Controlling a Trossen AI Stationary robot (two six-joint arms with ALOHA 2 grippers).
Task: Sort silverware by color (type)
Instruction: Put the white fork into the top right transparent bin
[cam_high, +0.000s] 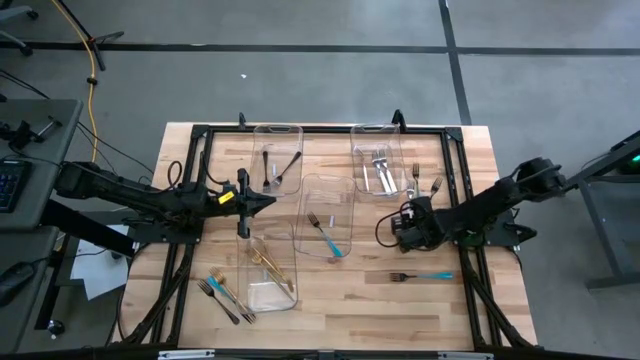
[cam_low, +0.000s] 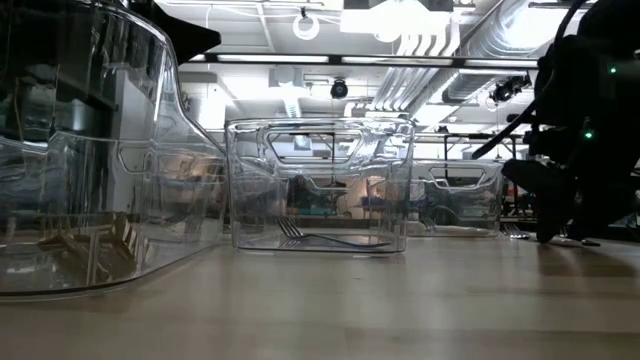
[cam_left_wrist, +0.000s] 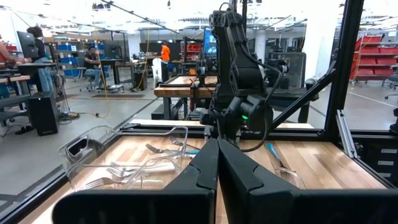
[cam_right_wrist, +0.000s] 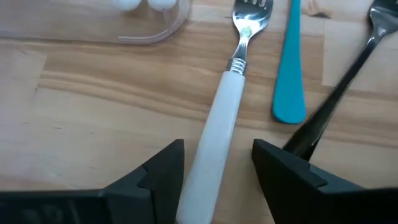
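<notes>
I see the right end effector (cam_right_wrist: 217, 168) low over the counter (cam_high: 340, 300), fingers partly open astride a white-handled fork (cam_right_wrist: 219, 127) lying flat; a teal handle (cam_right_wrist: 289, 68) lies just beside. Farther left, left end effector (cam_high: 270, 200) pinched closed, empty, above the bins (cam_high: 327, 215).

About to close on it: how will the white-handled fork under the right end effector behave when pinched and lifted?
The white-handled fork looks rigid, so it should not flex. Its handle looks smooth and glossy, so it may slip between the right end effector fingers. Lying flat on the wooden table with a teal handle close beside it, it could skid or nudge that.
</notes>
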